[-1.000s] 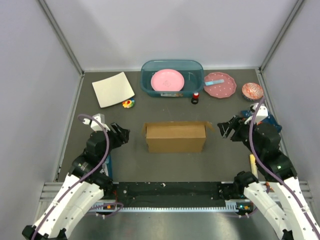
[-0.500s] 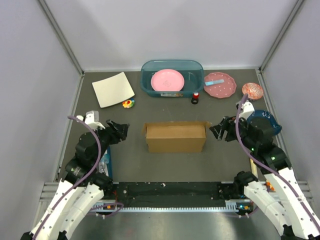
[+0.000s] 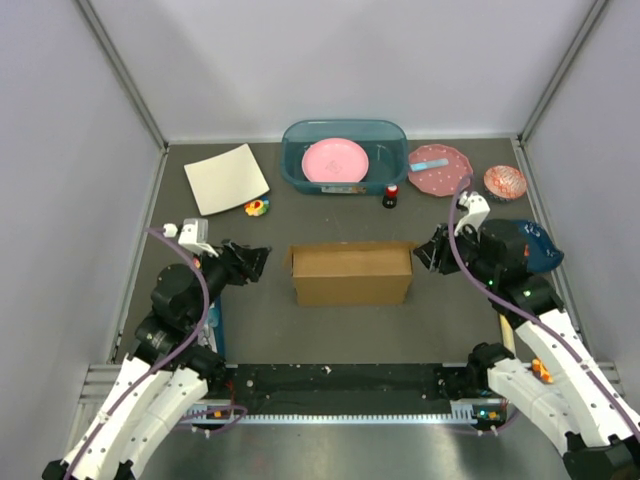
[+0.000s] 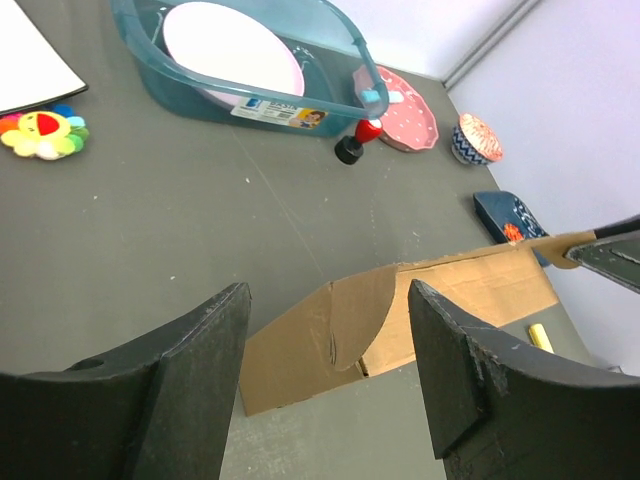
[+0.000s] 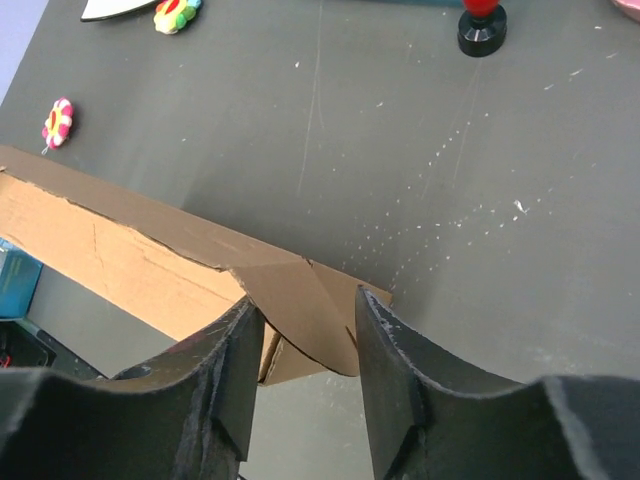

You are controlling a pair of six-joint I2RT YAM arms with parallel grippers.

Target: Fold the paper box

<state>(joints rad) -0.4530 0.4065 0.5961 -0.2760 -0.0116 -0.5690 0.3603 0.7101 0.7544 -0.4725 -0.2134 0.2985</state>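
The brown cardboard paper box [image 3: 350, 275] stands in the middle of the table, partly folded, with a small flap sticking out at each end. My left gripper [image 3: 256, 262] is open, just left of the box's left end and apart from it. In the left wrist view the box [image 4: 330, 335] shows between and beyond the gripper [image 4: 330, 385]. My right gripper [image 3: 426, 251] is open at the box's right end. In the right wrist view the end flap [image 5: 305, 300] lies in the gap of the gripper [image 5: 308, 365], with the jaws apart on either side.
At the back are a teal tub [image 3: 300, 175] holding a pink plate, a pink dotted plate [image 3: 440, 170], a patterned bowl [image 3: 505, 182] and a small red-and-black bottle [image 3: 390, 196]. A cream sheet [image 3: 227, 178] and a flower toy [image 3: 257, 208] lie back left. A blue dish [image 3: 538, 247] sits beside the right arm.
Both grippers have moved inward toward the ends of the box. The right one has come up to the right end flap. The box has not moved.
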